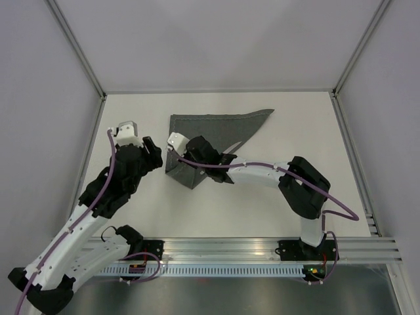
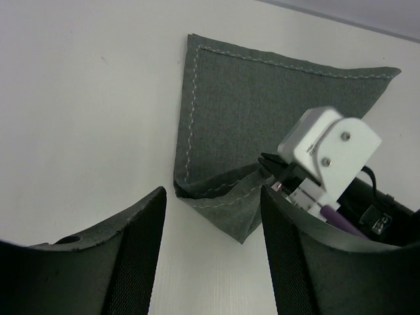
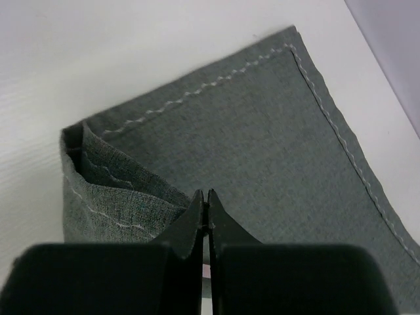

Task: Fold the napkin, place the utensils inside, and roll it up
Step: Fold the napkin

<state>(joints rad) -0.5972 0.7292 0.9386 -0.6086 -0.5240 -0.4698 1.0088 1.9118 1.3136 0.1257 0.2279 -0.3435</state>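
Note:
The dark grey napkin [image 1: 210, 128] lies on the table, its near left part folded over into a raised flap [image 2: 223, 197]. It also shows in the right wrist view [image 3: 262, 118]. My right gripper [image 1: 193, 159] sits over the napkin's near left part, with its fingers [image 3: 205, 197] pressed together on the edge of that flap. A pale pointed sliver, the utensil [image 1: 234, 146], lies on the napkin and runs under the right gripper. A pale pink strip [image 3: 204, 270] shows through the slit between the fingers. My left gripper [image 1: 152, 152] is open and empty, just left of the napkin [image 2: 211, 197].
White table [image 1: 262, 203] walled by pale panels at the back and both sides. A metal rail [image 1: 262, 246] runs along the near edge. The right forearm [image 1: 256, 172] reaches across the napkin's near right side.

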